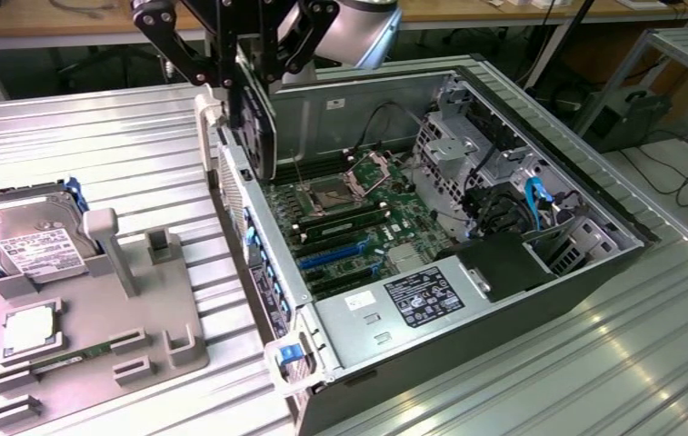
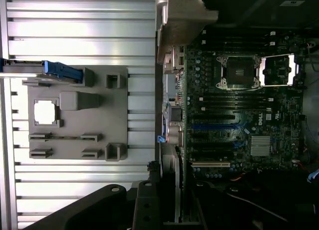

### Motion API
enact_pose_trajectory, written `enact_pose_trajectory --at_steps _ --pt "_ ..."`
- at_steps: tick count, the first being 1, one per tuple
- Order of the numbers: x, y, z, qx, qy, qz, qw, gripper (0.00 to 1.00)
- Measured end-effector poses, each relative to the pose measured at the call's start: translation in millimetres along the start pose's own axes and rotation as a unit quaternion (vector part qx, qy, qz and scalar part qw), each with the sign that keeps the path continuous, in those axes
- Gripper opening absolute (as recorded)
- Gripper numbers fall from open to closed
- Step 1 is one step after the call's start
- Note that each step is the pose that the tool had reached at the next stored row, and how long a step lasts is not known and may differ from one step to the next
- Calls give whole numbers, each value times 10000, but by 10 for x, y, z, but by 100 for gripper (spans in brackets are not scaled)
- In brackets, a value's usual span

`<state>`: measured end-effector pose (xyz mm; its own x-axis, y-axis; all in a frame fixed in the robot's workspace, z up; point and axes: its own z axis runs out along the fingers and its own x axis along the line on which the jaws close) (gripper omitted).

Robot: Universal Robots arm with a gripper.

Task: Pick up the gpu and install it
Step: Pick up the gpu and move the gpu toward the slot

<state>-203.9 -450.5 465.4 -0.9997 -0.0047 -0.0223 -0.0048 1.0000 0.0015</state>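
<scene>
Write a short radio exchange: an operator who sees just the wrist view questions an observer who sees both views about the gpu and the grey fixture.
Operator: Wrist view here. What am I carrying, and how does it hang?
Observer: The hand is shut on the gpu. The card hangs roughly upright, dark face showing, close by the open case's wall on the exterior view's left.
Operator: And what stands at the end of the grey fixture?
Observer: A hard drive, propped on edge, its white label facing the exterior camera.
</scene>
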Motion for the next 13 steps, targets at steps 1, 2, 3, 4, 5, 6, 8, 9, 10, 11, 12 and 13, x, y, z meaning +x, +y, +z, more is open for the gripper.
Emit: enact_pose_trajectory --at_steps 1,2,3,4,5,6,8,9,10,11,12,13 --pt "-7 0 0 0 0 0 10000 28" --pt "-13 0 0 0 0 0 10000 28" --pt "-20 0 0 0 0 0 10000 28" --pt "-27 0 0 0 0 0 10000 28" --pt "-33 0 1 0 0 0 10000 28" --pt "-39 0 1 0 0 0 10000 28" --pt "-53 0 1 0 0 0 10000 28" --pt "-59 0 1 0 0 0 10000 28" --pt "-68 0 1 0 0 0 10000 28" --pt "-75 0 1 0 0 0 10000 28" --pt "-81 0 2 0 0 0 10000 28" --pt "-87 0 2 0 0 0 10000 28"
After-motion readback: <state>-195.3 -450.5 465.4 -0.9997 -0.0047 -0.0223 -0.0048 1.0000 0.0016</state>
